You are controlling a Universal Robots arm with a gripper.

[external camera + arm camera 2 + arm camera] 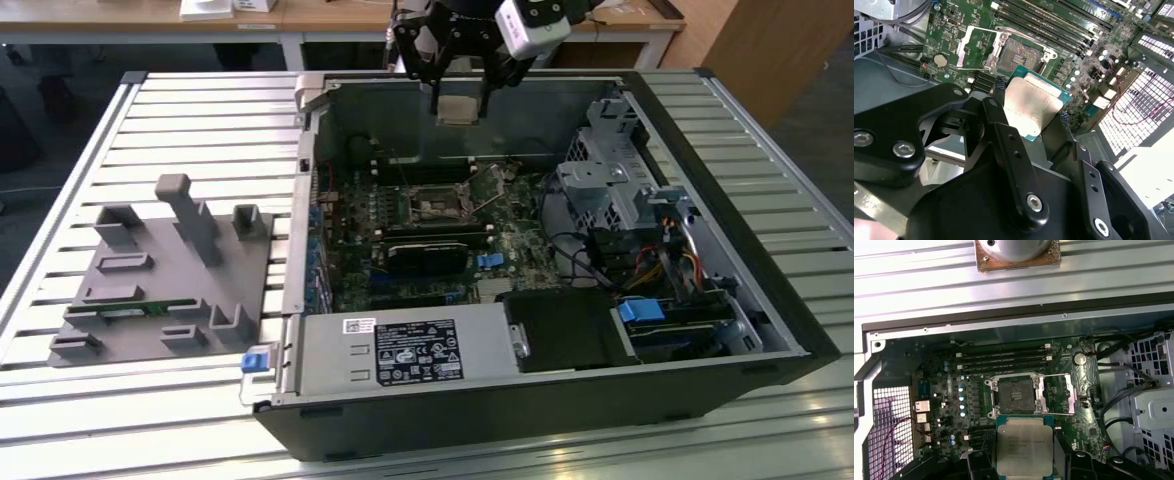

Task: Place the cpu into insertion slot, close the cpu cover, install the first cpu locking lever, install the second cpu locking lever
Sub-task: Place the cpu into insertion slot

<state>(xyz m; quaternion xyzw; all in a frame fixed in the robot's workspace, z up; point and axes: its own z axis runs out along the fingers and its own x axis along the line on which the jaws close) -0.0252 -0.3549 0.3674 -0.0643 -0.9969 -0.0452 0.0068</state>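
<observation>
My gripper (457, 98) hangs above the board inside the open computer case (747, 330), shut on the cpu (457, 108), a flat square chip with a dull silver top. Both wrist views show the cpu (1031, 107) (1024, 445) pinched by its edges between the black fingers (1004, 132). Below it on the green board lies the insertion slot (434, 205) (1018, 52) (1014, 394), its dark pin field bare. The cpu cover (974, 47) (1056, 392) is swung open and lies flat beside the slot. The cpu is apart from the slot, well above the board.
Long black memory slots (1004, 357) run beside the socket. A black ridged module (427, 255), a power supply (400, 352), a metal drive cage (601, 180) and loose cables (587, 265) crowd the case. A grey fixture (160, 280) sits on the slatted table at the exterior view's left.
</observation>
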